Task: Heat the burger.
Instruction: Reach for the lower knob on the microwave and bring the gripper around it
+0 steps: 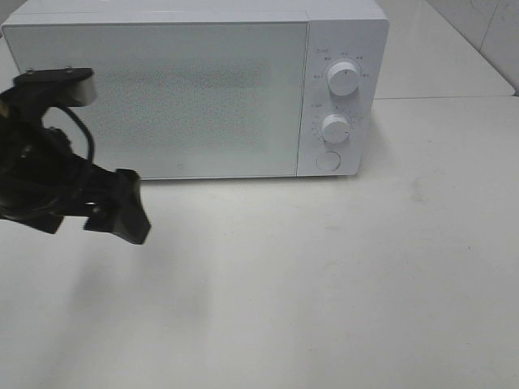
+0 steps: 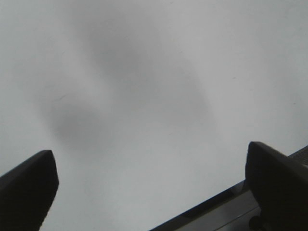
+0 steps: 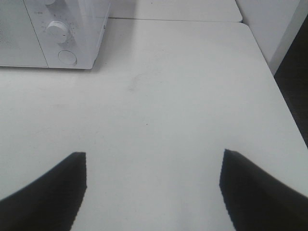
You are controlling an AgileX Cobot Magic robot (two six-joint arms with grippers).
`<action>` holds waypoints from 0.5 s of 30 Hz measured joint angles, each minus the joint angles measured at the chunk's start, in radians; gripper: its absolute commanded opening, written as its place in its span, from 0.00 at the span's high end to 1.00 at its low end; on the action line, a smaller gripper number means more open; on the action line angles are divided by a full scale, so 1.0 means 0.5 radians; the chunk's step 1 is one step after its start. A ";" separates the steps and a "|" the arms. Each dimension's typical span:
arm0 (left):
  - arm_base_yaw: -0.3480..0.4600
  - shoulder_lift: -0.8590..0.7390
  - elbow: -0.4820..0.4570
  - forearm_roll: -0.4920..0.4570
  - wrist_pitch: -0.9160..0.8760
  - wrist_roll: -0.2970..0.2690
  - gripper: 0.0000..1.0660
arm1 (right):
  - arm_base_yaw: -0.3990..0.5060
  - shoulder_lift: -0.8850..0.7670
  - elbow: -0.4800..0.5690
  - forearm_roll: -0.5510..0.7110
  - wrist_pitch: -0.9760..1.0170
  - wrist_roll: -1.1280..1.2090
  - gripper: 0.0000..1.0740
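- Evidently, from the high camera, the microwave (image 1: 195,89) stands at the back of the desk (image 1: 324,284) with its door (image 1: 162,97) shut. The burger shows nowhere. Whether it sits behind that frosted door cannot be told.
- If it is inside, the step in hand is probably starting the heat. That calls for turning one of the two knobs (image 1: 344,79) on the right-hand panel, with the round button (image 1: 328,160) below them. If it is not, the door must be opened first.
- The left end effector (image 1: 113,207) hovers low over the left of the desk, just in front of the door's left part. The desk surface in front of the microwave is bare, so there is free room to swing toward the panel.
- From the left wrist, the left end effector is open and empty. Only bare desk and its shadow lie between the fingers, and a dark edge strip (image 2: 216,211) runs close by one finger.
- From the right wrist, the right end effector (image 3: 151,187) is also spread and empty over bare desk. The panel lies ahead, well apart from it. The desk's outer edge (image 3: 279,96) runs along one side, so reaches should stay inboard of it.
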 measured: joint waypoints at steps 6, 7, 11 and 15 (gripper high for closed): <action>0.398 -0.080 0.000 0.024 0.316 0.028 0.08 | 0.000 0.000 0.000 0.000 0.000 0.000 0.30; 0.506 -0.112 0.000 0.034 0.434 0.048 0.08 | 0.000 0.000 0.000 0.000 0.000 0.000 0.30; 0.712 -0.178 0.000 0.108 0.688 0.070 0.08 | 0.000 0.000 0.000 0.000 0.000 0.000 0.30; 0.888 -0.270 0.000 0.226 0.894 0.076 0.08 | 0.000 0.000 0.000 0.000 0.000 0.000 0.30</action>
